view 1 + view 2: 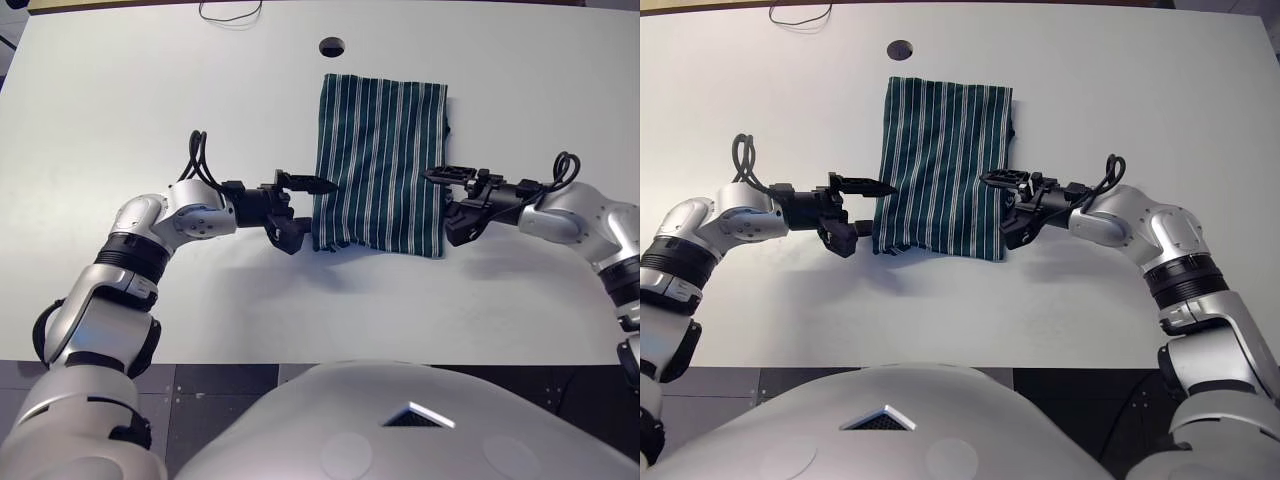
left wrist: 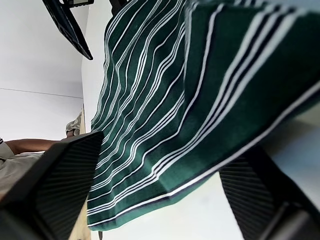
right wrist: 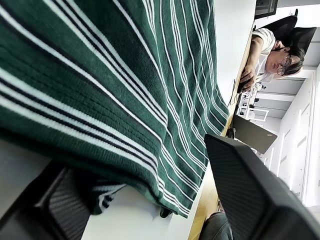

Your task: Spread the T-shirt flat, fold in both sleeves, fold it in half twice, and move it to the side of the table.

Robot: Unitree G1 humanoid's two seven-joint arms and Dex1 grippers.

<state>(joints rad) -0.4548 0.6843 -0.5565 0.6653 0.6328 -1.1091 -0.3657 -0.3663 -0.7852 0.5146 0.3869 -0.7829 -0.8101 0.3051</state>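
Spot green white-striped T-shirt [image 1: 380, 160] folded into a narrow rectangle, flat on white table [image 1: 150, 120], mid-table and a bit toward 12 o'clock, stripes running 12 to 6. Log left gripper [image 1: 300, 208] at 8 o'clock of the T-shirt, near its lower corner: released, fingers wide apart, upper tip just at the fabric edge, lower one just beside the corner. Same in left wrist view: fingers [image 2: 65, 185] spread, striped hem between them, nothing pinched. Log right gripper [image 1: 450, 200] at 4 o'clock of the T-shirt, at the opposite long edge: also released, fingers [image 3: 250, 185] spread either side of the hem, no grasp. Note round hole [image 1: 331, 46] in table at 11 o'clock of the T-shirt, near it, and dark cable [image 1: 230, 14] at the 12 o'clock table edge, well apart.
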